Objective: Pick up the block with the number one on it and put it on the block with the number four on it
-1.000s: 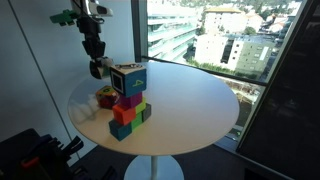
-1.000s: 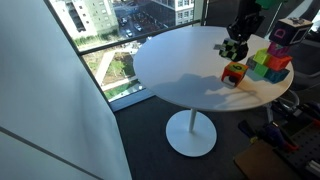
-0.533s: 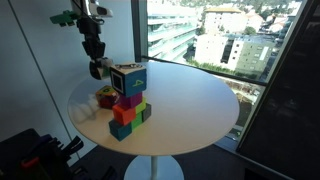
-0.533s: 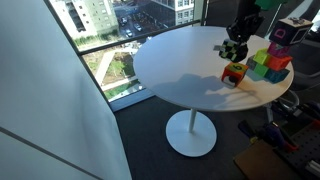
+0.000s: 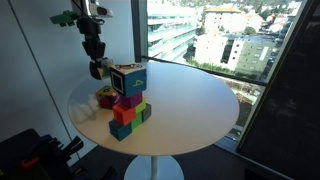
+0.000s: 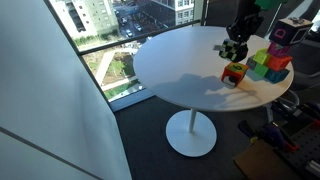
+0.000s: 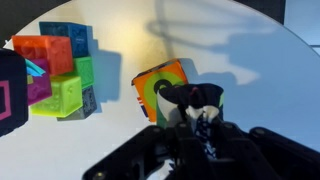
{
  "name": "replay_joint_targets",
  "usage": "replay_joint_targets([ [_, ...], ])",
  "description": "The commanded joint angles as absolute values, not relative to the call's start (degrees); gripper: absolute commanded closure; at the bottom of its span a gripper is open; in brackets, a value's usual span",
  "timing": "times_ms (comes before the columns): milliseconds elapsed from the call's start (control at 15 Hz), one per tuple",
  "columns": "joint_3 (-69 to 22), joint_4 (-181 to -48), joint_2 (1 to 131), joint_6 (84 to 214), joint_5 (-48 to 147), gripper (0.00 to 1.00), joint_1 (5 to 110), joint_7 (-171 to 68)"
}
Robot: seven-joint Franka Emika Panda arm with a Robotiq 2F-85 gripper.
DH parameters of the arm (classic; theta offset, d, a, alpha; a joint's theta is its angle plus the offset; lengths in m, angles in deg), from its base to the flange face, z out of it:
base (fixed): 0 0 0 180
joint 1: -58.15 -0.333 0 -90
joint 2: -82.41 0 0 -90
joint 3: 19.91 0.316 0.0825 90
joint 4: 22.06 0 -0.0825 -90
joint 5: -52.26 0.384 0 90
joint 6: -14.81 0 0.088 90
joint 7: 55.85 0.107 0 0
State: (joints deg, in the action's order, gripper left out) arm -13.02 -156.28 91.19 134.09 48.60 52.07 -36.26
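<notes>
My gripper (image 7: pixel 190 100) is shut on the number one block (image 7: pixel 168 110), a cube with a cream-white face, dark edges and a green side. It hangs above the table in both exterior views (image 5: pixel 98 69) (image 6: pixel 231 48). The number four block (image 5: pixel 128 77), dark-edged with a cyan face, sits on top of a stack of small cubes just beside the gripper. It also shows in an exterior view (image 6: pixel 284 33) and at the left edge of the wrist view (image 7: pixel 10 75). The held block is apart from it.
A small yellow-and-red block (image 7: pixel 158 82) lies on the round white table (image 5: pixel 190 110) right under the gripper. The stack of magenta, orange, teal and green cubes (image 7: pixel 62 70) stands near the table's edge. Windows run along one side of the table.
</notes>
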Motion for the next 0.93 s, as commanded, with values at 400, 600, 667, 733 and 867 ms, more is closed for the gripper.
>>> replay_joint_targets([
  [400, -13.9, -151.3, 92.5, 131.4, 48.2, 0.92, 54.3, -37.1],
  [600, -14.3, -149.6, 93.1, 130.2, 49.0, 0.92, 54.7, -37.4],
  [667, -14.5, -149.0, 93.3, 129.7, 49.0, 0.92, 54.8, -37.4],
  [733, -14.6, -148.4, 93.5, 129.0, 49.1, 0.92, 54.9, -37.5],
  [867, -14.9, -147.1, 94.0, 127.6, 49.1, 0.92, 55.2, -37.7],
])
